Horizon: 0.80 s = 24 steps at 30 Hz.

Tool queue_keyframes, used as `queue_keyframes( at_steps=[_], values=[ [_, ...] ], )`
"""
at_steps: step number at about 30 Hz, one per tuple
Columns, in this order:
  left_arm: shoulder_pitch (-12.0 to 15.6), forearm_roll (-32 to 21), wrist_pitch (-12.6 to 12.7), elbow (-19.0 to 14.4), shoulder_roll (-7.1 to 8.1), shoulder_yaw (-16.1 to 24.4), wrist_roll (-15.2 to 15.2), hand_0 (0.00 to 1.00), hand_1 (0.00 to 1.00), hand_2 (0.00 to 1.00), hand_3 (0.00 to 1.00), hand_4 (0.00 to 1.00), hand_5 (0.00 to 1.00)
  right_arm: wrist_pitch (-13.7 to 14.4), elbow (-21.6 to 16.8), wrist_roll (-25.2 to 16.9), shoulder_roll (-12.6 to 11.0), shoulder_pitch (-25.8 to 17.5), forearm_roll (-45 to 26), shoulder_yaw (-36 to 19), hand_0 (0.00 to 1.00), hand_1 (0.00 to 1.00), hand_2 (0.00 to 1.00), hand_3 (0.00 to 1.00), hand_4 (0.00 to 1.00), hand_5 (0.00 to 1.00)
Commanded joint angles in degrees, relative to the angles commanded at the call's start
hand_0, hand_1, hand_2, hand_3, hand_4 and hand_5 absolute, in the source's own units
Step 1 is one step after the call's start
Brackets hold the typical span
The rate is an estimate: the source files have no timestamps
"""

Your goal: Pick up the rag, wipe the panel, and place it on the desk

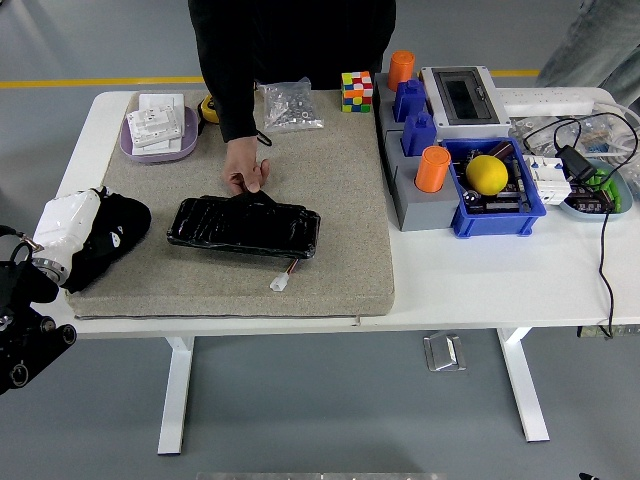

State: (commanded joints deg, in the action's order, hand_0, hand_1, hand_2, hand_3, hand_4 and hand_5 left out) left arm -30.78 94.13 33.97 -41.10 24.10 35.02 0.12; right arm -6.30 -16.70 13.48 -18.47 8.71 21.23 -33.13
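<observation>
A black panel (pixel 243 226) lies on the grey mat (pixel 330 200), with a wire and white connector (pixel 279 284) at its near edge. A person's hand (pixel 246 172) holds the panel's far edge. My left hand (pixel 66 226), white-shelled, is at the mat's left edge, well left of the panel. It is shut on the black rag (pixel 113 232), which bunches under and beside it on the mat. My right arm is out of view.
A purple tray (pixel 158 148) with white boxes, a bag of screws (pixel 290 105) and a colour cube (pixel 357 90) sit at the back. On the right stand a grey block with orange cylinders (pixel 432 168), a blue bin (pixel 497 212) with a yellow ball, and cables (pixel 602 240).
</observation>
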Motion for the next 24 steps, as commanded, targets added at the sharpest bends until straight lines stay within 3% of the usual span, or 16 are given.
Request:
queue_keyframes(
  at_steps=[5,6,11,12,17,18,23,24],
  values=[
    [0.08,-0.97,-1.12,-0.24,0.34,0.29,-0.01,0.362,0.485,0.637,0.587,0.675,0.148,0.01,0.06,-0.03,0.04,0.03,0.07,-0.27,0.784,0.695,0.725,0.666,0.998,0.567],
    [0.11,-1.00,-1.34,-0.34,0.43,0.48,0.03,0.379,0.533,0.734,0.671,0.781,0.234,0.00,0.07,-0.03,0.05,0.05,0.09,-0.28,0.784,0.695,0.725,0.664,0.998,0.566],
    [0.47,-0.85,-2.43,-1.84,1.00,1.86,0.29,0.379,0.533,0.734,0.671,0.781,0.234,0.03,0.14,-0.09,0.04,0.04,0.10,-0.44,0.784,0.695,0.725,0.664,0.998,0.566],
    [0.45,-0.81,-2.59,-2.20,1.12,2.00,0.29,0.392,0.573,0.755,0.783,0.969,0.437,0.03,0.12,-0.11,0.03,0.05,0.12,-0.46,0.784,0.695,0.724,0.663,0.998,0.567],
    [0.46,0.07,-3.33,-3.69,1.47,3.04,0.69,0.392,0.573,0.755,0.783,0.969,0.437,0.08,0.17,-0.20,0.12,0.11,0.15,-0.62,0.784,0.695,0.724,0.663,0.998,0.567],
    [0.48,0.20,-3.78,-4.03,1.56,3.42,0.98,0.406,0.597,0.769,0.799,0.998,0.622,0.09,0.17,-0.23,0.16,0.09,0.14,-0.68,0.784,0.695,0.724,0.662,0.998,0.566],
    [0.37,0.01,-4.83,-5.00,1.88,4.42,1.06,0.406,0.597,0.769,0.799,0.998,0.622,0.04,0.28,-0.21,0.22,-0.04,0.19,-0.82,0.784,0.695,0.724,0.662,0.998,0.566],
    [0.34,0.00,-4.89,-5.08,1.92,4.62,0.99,0.407,0.610,0.778,0.806,0.998,0.798,0.05,0.29,-0.22,0.23,-0.06,0.19,-0.85,0.784,0.695,0.725,0.661,0.998,0.563]
  ],
)
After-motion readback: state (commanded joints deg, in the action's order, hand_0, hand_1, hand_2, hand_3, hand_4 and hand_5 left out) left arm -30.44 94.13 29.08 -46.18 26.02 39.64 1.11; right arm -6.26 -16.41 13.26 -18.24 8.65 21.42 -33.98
